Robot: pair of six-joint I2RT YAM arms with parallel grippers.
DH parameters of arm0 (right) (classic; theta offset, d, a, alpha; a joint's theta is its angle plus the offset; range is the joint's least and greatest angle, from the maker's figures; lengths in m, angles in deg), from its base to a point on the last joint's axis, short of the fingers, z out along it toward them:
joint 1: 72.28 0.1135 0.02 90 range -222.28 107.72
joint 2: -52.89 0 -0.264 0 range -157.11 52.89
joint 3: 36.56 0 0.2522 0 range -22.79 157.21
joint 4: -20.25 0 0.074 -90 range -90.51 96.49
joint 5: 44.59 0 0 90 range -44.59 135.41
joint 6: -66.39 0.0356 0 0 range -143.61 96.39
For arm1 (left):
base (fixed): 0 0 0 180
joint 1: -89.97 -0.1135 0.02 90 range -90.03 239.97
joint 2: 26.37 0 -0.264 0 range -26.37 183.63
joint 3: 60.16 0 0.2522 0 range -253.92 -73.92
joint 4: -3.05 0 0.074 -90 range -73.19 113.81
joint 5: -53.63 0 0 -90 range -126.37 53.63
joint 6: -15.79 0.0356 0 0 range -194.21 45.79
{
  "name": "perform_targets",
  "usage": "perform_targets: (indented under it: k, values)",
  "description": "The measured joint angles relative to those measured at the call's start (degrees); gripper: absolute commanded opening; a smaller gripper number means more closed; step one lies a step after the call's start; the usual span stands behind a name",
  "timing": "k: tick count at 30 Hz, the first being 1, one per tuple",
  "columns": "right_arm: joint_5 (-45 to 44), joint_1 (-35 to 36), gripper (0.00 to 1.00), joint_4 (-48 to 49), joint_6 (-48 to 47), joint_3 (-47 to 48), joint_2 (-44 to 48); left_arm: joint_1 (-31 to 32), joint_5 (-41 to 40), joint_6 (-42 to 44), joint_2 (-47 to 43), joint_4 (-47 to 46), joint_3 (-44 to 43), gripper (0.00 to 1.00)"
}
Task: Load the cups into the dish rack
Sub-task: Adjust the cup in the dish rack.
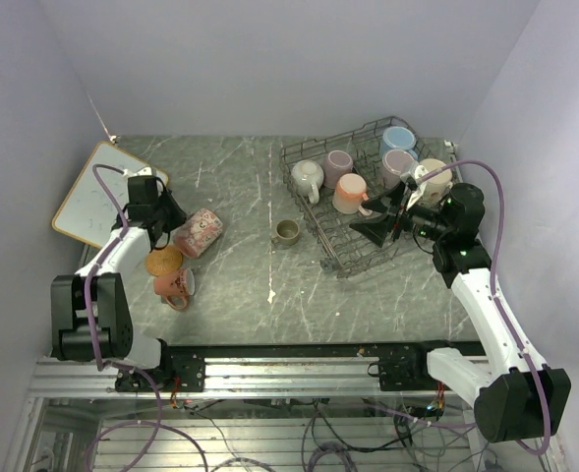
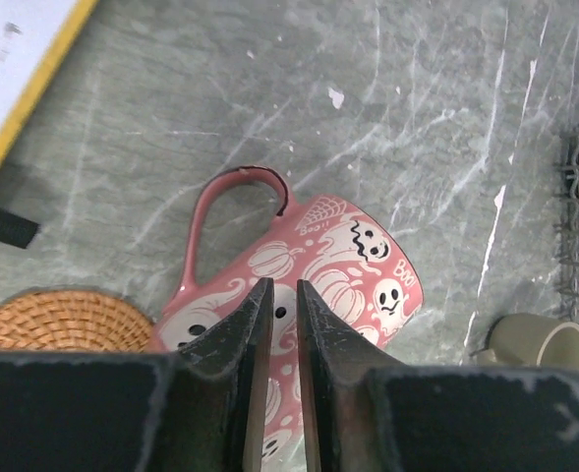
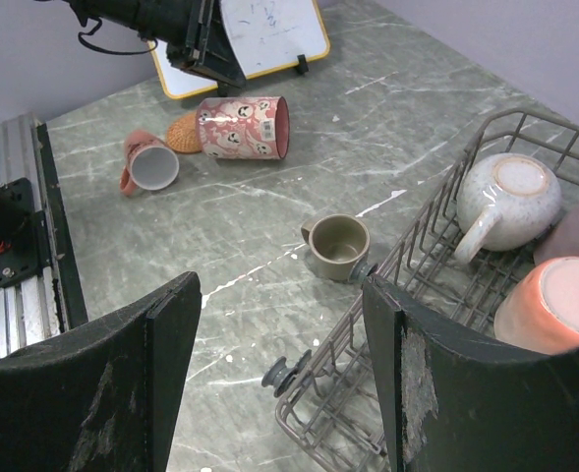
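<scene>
The grey wire dish rack (image 1: 340, 267) stands at the right and holds several mugs: cream (image 1: 307, 177), mauve (image 1: 338, 163), peach (image 1: 351, 193), light blue (image 1: 398, 141). On the table lie a pink ghost-printed mug (image 2: 368, 265) on its side, a pink mug (image 1: 176, 287) on its side and a small upright olive cup (image 3: 336, 246). My left gripper (image 2: 284, 287) hovers just above the printed mug, its fingers a narrow slit apart with nothing between them. My right gripper (image 3: 279, 285) hangs wide open over the rack's near corner (image 3: 309, 433), empty.
A round wicker coaster (image 2: 58, 320) lies beside the printed mug. A wood-framed whiteboard (image 1: 92, 192) rests at the far left. Walls close in on three sides, and the arms' rail (image 1: 289, 369) runs along the near edge.
</scene>
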Motion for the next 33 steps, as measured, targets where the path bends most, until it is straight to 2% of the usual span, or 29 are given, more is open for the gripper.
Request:
perform_targets:
  k: [5, 14, 23, 33]
  values:
    - [0.1, 0.0, 0.66, 0.1, 0.0, 0.0, 0.0, -0.9, -3.5, 0.9, -2.0, 1.4, -0.4, 0.26]
    - [0.2, 0.0, 0.66, 0.3, 0.0, 0.0, 0.0, -3.0, -4.0, 1.1, 2.6, 1.8, -0.6, 0.20]
    - [0.4, 0.0, 0.66, 0.4, 0.3, 0.0, 0.0, -4.1, -4.7, 1.0, 3.2, 1.6, -0.5, 0.20]
    - [0.9, 0.0, 0.66, 0.5, 0.5, 0.0, 0.1, -4.2, -1.5, 0.4, 3.2, -1.6, 5.4, 0.19]
